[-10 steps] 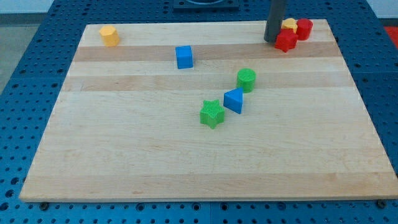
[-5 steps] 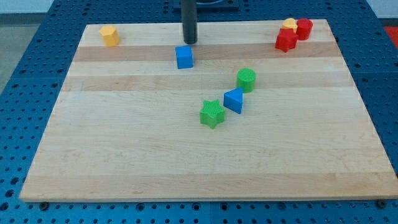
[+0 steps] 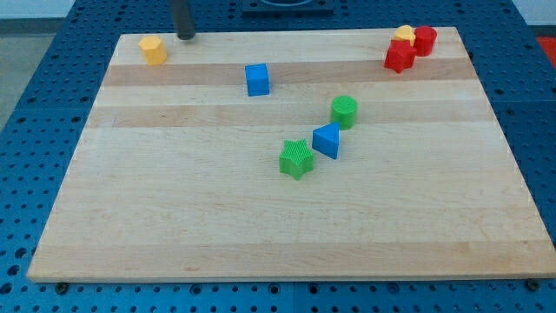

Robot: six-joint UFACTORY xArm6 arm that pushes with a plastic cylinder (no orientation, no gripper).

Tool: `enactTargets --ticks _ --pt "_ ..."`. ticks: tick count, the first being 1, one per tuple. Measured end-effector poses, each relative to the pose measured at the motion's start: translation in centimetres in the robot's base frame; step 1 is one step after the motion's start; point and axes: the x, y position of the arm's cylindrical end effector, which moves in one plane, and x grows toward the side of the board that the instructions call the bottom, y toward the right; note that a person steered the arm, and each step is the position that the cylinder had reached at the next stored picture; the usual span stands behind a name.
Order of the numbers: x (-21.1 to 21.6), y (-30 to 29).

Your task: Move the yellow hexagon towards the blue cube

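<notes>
The yellow hexagon (image 3: 153, 49) sits near the board's top left corner. The blue cube (image 3: 257, 79) sits to its right and a little lower, with a wide gap between them. My tip (image 3: 186, 36) is at the board's top edge, just right of and slightly above the yellow hexagon, not touching it. The rod rises out of the view's top.
A green cylinder (image 3: 344, 111), a blue triangular block (image 3: 327, 140) and a green star (image 3: 296, 159) lie in a diagonal near the middle. Two red blocks (image 3: 400, 56) (image 3: 425, 40) and a yellow block (image 3: 404, 35) cluster at the top right corner. The wooden board (image 3: 174, 209) lies on blue pegboard.
My tip has swept left along the board's top edge, from beside the red blocks, past the blue cube, to near the yellow hexagon. No block has moved.
</notes>
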Motion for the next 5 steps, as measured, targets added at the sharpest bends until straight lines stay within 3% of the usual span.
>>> enactTargets --ticks 2,3,4,5 --pt "0.1 -6.7" --pt "0.7 -7.0" --pt "6.9 -6.3" --pt "6.7 -6.3"
